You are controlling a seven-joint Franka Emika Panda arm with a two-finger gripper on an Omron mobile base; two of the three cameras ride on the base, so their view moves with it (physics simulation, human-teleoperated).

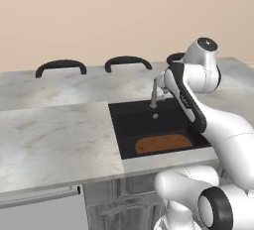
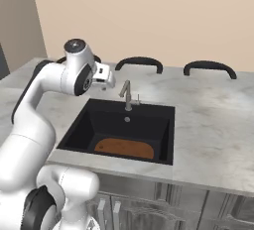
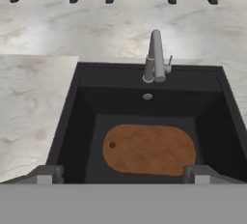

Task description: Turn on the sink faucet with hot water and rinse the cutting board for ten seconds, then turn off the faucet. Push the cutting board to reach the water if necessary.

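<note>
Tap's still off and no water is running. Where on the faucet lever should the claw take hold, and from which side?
Probably the free end of the thin lever, which juts from the far-right side of the sink faucet. Come down from above and the front with the open claw, jaws either side of the lever: it is slim, and the upright post beside it blocks a grip nearer its base.

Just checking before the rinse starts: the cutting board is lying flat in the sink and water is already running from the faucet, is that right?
Not quite. The cutting board does lie flat in the sink, but no water is running: the hand view shows the faucet with no stream below its spout, and the board looks dry.
</note>
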